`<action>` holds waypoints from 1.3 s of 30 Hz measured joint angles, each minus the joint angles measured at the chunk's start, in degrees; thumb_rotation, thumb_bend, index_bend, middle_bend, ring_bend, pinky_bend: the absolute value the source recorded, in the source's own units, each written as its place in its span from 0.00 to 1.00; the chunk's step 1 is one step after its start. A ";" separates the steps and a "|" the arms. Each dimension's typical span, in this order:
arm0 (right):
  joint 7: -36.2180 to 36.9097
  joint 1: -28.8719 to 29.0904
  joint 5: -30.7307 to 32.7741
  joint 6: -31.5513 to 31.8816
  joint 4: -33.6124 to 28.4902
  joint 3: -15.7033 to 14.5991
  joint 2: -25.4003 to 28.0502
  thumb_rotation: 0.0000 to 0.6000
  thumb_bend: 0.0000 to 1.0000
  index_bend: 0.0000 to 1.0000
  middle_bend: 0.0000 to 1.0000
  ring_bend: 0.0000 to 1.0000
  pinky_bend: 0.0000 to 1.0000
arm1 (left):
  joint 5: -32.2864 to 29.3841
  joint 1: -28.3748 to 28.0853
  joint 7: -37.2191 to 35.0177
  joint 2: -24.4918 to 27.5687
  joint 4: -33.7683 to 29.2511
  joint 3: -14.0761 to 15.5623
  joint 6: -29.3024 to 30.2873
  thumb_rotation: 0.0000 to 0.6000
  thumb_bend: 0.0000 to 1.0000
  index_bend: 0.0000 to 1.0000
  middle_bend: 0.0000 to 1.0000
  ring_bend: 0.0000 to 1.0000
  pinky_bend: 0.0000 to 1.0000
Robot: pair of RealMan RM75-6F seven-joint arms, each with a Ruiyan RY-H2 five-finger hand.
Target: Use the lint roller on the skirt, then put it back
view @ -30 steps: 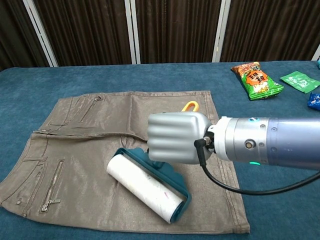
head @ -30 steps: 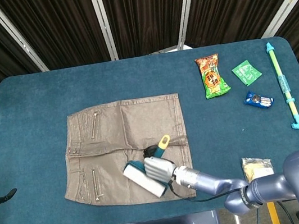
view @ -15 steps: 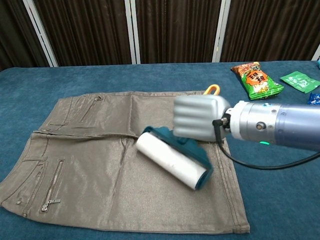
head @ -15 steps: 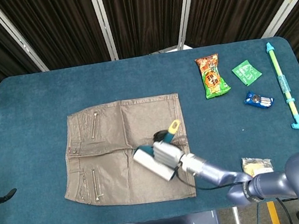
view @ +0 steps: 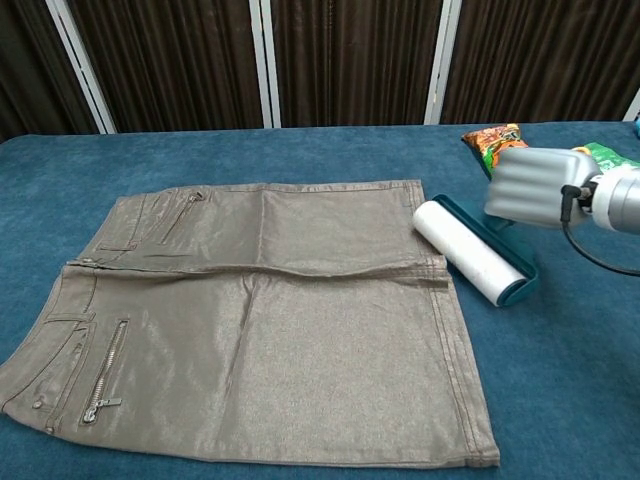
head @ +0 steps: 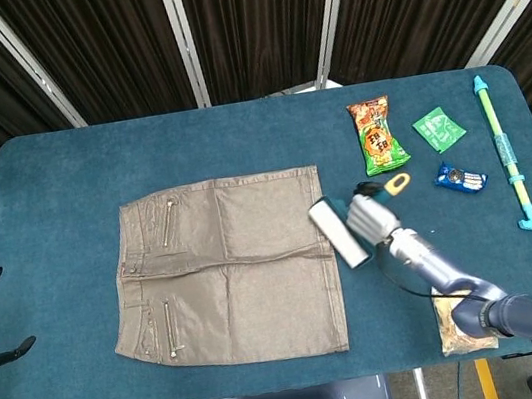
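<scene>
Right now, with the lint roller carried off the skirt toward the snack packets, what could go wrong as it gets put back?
1. The right hand holds the teal-framed white lint roller close to the taupe zippered skirt; its roll could catch the skirt's right edge and drag it.
2. The orange-and-green snack bag and blue snack packet lie near the hand; a sweep further right could knock them.
3. The sticky roll could grab the blue tablecloth if set roll-down.
</scene>
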 measured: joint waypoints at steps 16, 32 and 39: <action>14.62 -6.23 -1.15 2.67 1.77 1.16 3.59 1.00 0.00 0.00 0.22 0.30 0.54 | 1.32 0.26 -0.51 0.79 -1.36 0.50 0.69 1.00 0.00 0.00 0.00 0.00 0.00; 26.75 -14.53 -5.03 18.70 -17.19 4.04 15.90 1.00 0.00 0.00 0.02 0.07 0.32 | 6.26 1.42 -3.69 2.60 -2.37 1.74 3.82 1.00 0.00 0.00 0.00 0.00 0.00; 40.26 -23.35 -9.31 32.69 -28.82 4.09 20.82 1.00 0.00 0.00 0.00 0.00 0.03 | 9.79 2.30 -5.00 2.18 -0.92 2.08 7.75 1.00 0.00 0.00 0.00 0.00 0.00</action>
